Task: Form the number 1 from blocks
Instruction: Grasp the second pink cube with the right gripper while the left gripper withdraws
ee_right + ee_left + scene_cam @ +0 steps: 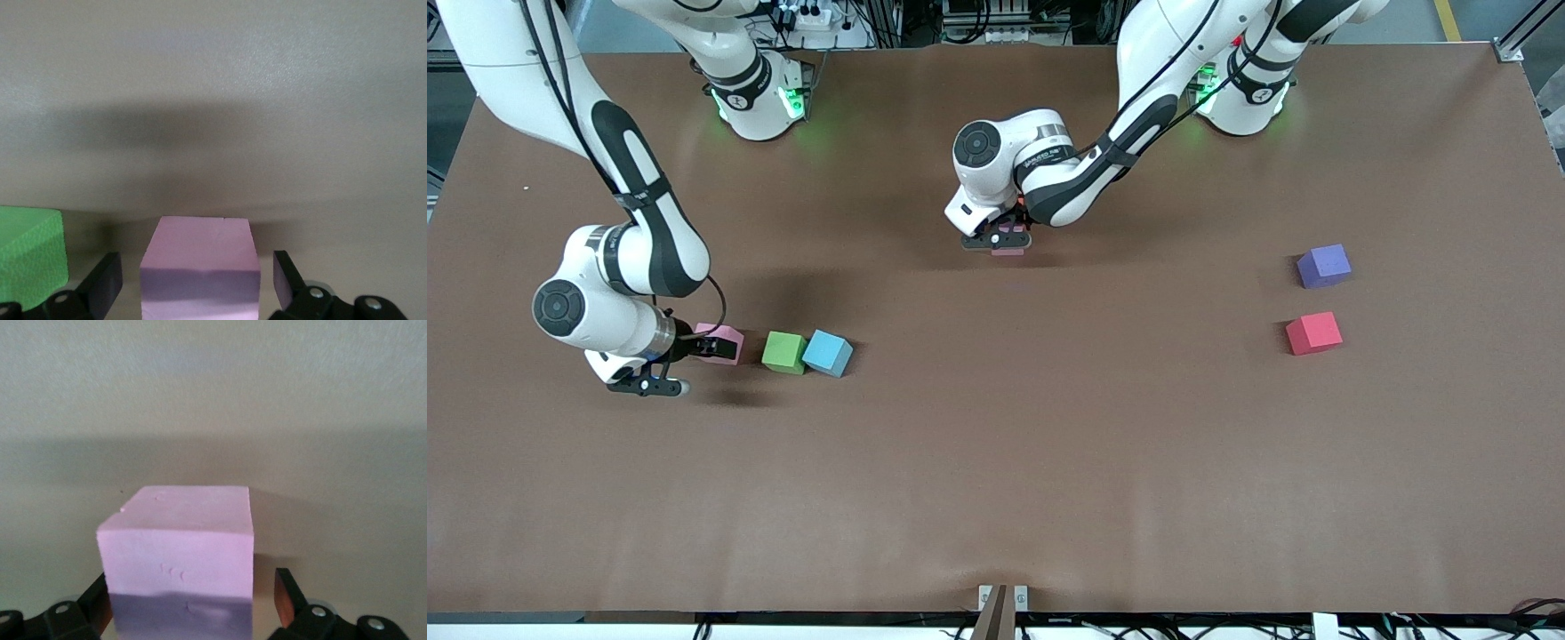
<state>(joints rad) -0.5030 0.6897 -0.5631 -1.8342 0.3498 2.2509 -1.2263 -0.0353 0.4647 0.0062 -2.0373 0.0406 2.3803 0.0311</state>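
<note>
A pink block (pixel 1011 245) (pixel 180 547) sits on the brown table near the middle. My left gripper (pixel 1003 238) (pixel 193 597) is low around it and open, and one finger (pixel 285 597) stands clear of the block's side. A second pink block (pixel 726 345) (pixel 200 267) lies toward the right arm's end. My right gripper (pixel 696 345) (pixel 197 277) is open around this one, with a gap on both sides. Beside that block sits a green block (pixel 784 352) (pixel 30 257), then a blue block (pixel 827 354) touching it. A red block (pixel 1313 333) lies toward the left arm's end.
A purple block (pixel 1323 266) lies just farther from the front camera than the red one. The brown table (pixel 996 462) spreads wide and bare nearer the front camera. Both arm bases stand along the table's edge farthest from that camera.
</note>
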